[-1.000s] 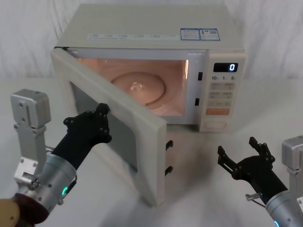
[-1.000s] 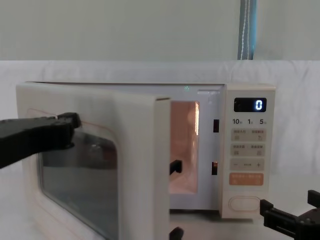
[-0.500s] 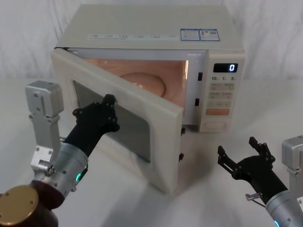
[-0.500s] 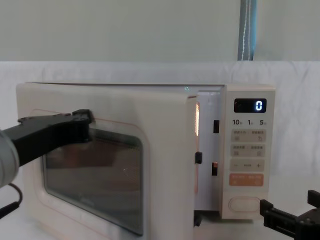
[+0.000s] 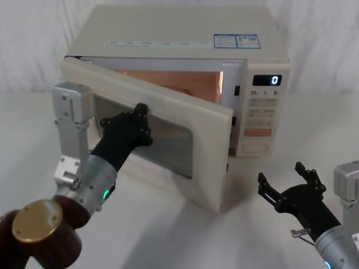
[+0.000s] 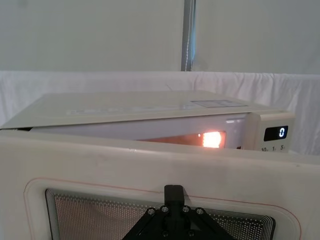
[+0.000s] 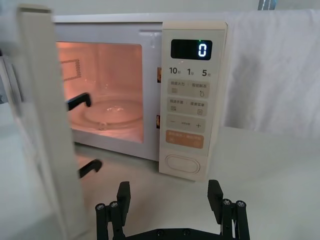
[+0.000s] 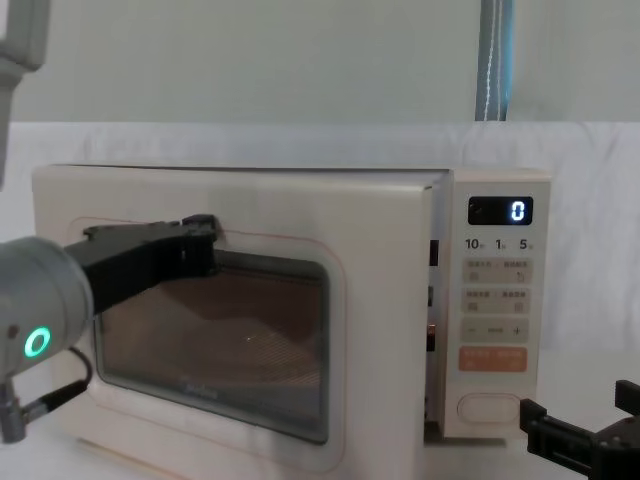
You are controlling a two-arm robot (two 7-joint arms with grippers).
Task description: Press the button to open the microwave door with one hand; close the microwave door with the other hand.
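A white bench point(image 5: 168, 235) carries the cream microwave point(image 5: 185, 39), which stands directly on it toward the back, near a draped white backdrop point(image 5: 320, 39).

Left arm reaches forward and up from the lower left, silver forearm with a green light near the wrist; left gripper point(image 5: 137, 120) is extended ahead of it, its black tip point(image 8: 200, 240) pressed flat against a surface, and whether the fingers are together or apart cannot be made out. Right arm is low at the lower right, wrist tilted upward; right gripper point(image 5: 289, 188) hovers free with its two fingers point(image 7: 123, 197) spread wide apart, holding nothing.
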